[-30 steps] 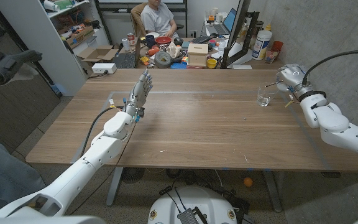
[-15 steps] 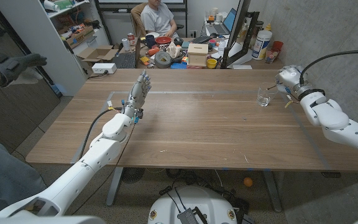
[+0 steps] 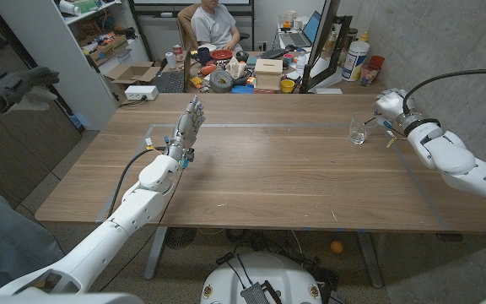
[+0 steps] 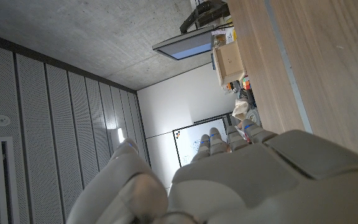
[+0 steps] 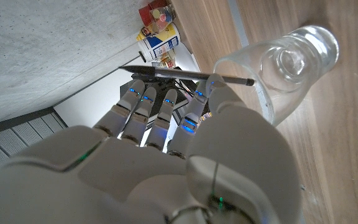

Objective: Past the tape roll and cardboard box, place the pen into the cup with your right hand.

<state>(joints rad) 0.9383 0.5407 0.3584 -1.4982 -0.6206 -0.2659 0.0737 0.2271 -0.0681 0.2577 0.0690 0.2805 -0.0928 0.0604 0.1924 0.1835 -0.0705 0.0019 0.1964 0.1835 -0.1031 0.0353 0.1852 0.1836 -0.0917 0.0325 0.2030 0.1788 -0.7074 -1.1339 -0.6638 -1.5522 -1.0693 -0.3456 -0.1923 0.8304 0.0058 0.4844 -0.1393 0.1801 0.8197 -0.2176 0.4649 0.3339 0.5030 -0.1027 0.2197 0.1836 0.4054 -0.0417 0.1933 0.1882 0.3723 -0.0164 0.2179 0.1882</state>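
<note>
Now the right hand [image 3: 391, 105] has edged closer to the cup [image 3: 359, 133] over the last second, fingers pinching the pen [image 5: 185, 75], whose tip sits just at the glass rim. Release looks near. The left hand [image 3: 187, 129] stays upright, fingers apart, holding nothing.

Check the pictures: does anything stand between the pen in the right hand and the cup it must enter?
Nothing visible does. The right hand holds the pen beside the clear cup, with bare table around it.

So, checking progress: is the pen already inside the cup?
No, the right hand holds the pen in its fingers, outside the cup.
</note>
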